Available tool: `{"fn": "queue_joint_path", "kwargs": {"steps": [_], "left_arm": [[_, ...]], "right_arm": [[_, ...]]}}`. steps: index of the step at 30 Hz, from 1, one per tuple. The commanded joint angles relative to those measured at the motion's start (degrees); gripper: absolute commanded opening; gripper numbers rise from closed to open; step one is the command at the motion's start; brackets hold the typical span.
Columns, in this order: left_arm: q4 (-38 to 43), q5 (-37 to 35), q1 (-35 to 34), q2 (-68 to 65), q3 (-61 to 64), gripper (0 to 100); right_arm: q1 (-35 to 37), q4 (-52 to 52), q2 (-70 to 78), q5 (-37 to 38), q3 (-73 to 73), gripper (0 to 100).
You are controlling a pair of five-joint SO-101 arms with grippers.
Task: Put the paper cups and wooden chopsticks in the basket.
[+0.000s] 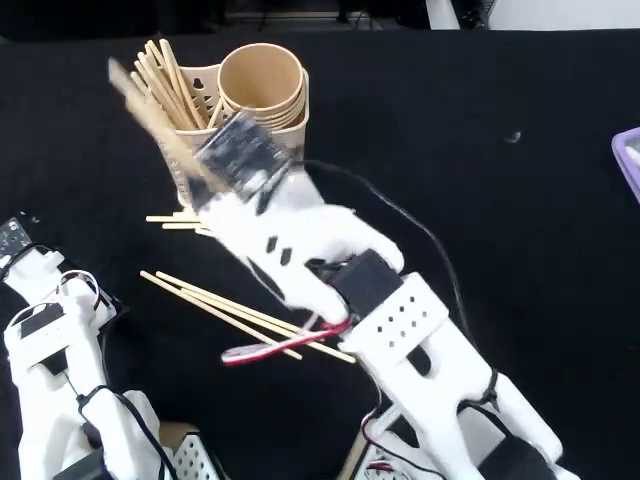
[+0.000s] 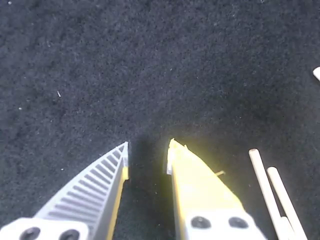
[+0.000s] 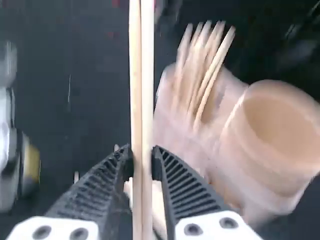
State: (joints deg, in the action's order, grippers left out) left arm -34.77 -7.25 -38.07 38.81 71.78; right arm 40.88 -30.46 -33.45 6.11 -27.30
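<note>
A pale basket [image 1: 190, 160] at the table's back left holds a stack of paper cups [image 1: 262, 80] and a bundle of upright wooden chopsticks [image 1: 165, 75]. My right gripper [image 3: 142, 152] is shut on a pair of chopsticks [image 3: 141, 75], held just beside the basket [image 3: 185, 115]; from above these chopsticks [image 1: 150, 110] slant up past the basket's left side. More chopsticks [image 1: 235, 312] lie on the black cloth in front of the basket, and a few [image 1: 175, 220] at its foot. My left gripper [image 2: 147, 155] hovers open over bare cloth, with two chopstick ends [image 2: 270, 187] next to it.
The left arm [image 1: 50, 370] sits at the near left corner. A red cable [image 1: 275, 345] crosses the loose chopsticks. A purple object [image 1: 628, 155] shows at the right edge. The cloth's right half is open room.
</note>
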Motion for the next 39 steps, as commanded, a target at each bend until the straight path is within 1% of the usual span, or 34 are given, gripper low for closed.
{"fn": "queue_joint_path", "kwargs": {"steps": [1, 3, 6, 11, 14, 17, 21, 23, 24, 27, 28, 32, 35, 39], "left_arm": [[0.44, -0.09, 0.84, 1.23, -0.22, 13], [0.44, -0.09, 0.84, 1.23, -0.22, 13], [0.35, -0.09, 0.84, 1.23, -0.22, 13], [0.35, -0.09, 0.84, 1.23, -0.22, 13], [0.35, -0.09, 0.84, 1.23, -0.22, 13], [0.35, -0.09, 0.84, 1.23, -0.13, 13], [0.35, -0.09, 0.75, 1.23, -0.13, 13], [0.35, -0.09, 0.75, 1.23, -0.13, 13], [0.35, -0.09, 0.75, 1.23, -0.13, 13], [0.35, -0.09, 0.75, 1.23, -0.13, 13], [0.35, -0.09, 0.75, 1.23, -0.13, 13], [0.35, -0.09, 0.75, 1.23, -0.13, 13], [0.35, -0.09, 0.75, 1.23, -0.13, 13], [0.35, -0.09, 0.75, 1.23, -0.13, 13]], "right_arm": [[-1.67, 25.93, 2.86, -6.07, 4.79, 1.1], [-1.76, 34.73, 6.99, -6.24, 6.73, 1.1], [-3.08, 41.05, 14.73, -6.24, 12.26, 1.1], [-6.42, 39.21, 28.26, -6.59, 25.89, 1.1], [-6.95, 36.57, 36.09, -6.42, 32.04, 1.1], [-7.03, 35.16, 43.12, -6.33, 36.18, 1.1], [-7.82, 34.9, 49.01, -6.33, 37.76, 1.2], [-7.91, 30.68, 48.84, -6.33, 38.02, 2.1], [-7.91, 27.34, 48.48, -6.51, 38.29, 4.6], [-7.56, 16.0, 46.2, -6.59, 39.96, 16.8], [-7.47, 12.66, 45.05, -6.59, 40.84, 19.1], [-7.82, 2.29, 38.99, -6.59, 44.09, 20.1], [-7.91, -5.8, 32.92, -6.59, 43.91, 20.1], [-6.24, -24.79, 22.99, -6.42, 40.4, 20.1]]}}
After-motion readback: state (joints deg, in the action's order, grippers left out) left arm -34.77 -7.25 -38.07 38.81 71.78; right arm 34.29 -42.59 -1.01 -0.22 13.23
